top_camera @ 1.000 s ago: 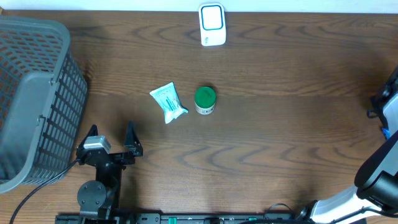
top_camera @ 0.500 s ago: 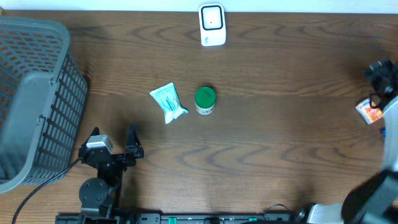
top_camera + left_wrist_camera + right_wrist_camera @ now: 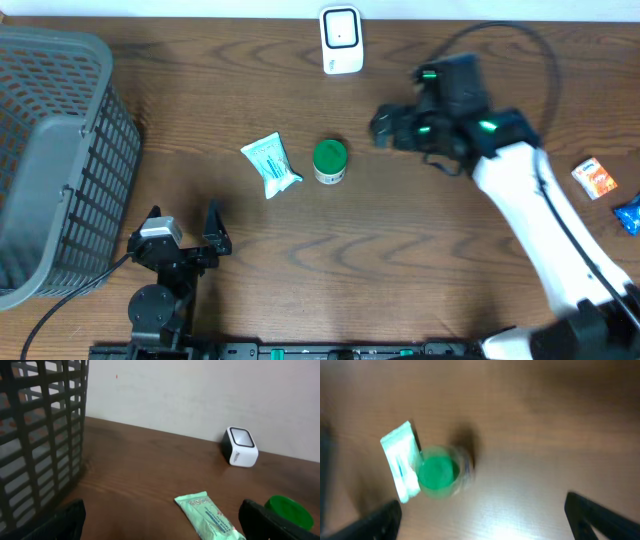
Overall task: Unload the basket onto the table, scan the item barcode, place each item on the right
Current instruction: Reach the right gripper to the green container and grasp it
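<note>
**Overhead and wrist views of a brown wooden table [image 3: 400,270].**

- **Far left:** a grey mesh basket [image 3: 55,150] stands on the table.
- **Near edge, just right of the basket:** the left gripper [image 3: 182,224] sits with its 2 fingers spread wide. Nothing is between them.
- **Left of centre:** a mint-green packet [image 3: 270,165] lies flat.
- **Just right of the packet:** a jar with a green lid [image 3: 330,160] stands upright. The overhead view shows a narrow gap between the 2 items. Neither item is held.
- **Far edge, beyond the jar:** a white scanner [image 3: 341,40] stands with its dark-framed window showing.
- **Right of the jar, well apart from it:** the right gripper [image 3: 385,128] appears blurred in the overhead view. Its wrist camera looks down on the jar and packet. The 2 dark fingers sit at the lower corners of that view, wide apart, with nothing clamped.
- **Right edge:** a small orange packet [image 3: 597,177] lies on the table. A blue item [image 3: 628,213] lies near it, cut off by the frame.
</note>
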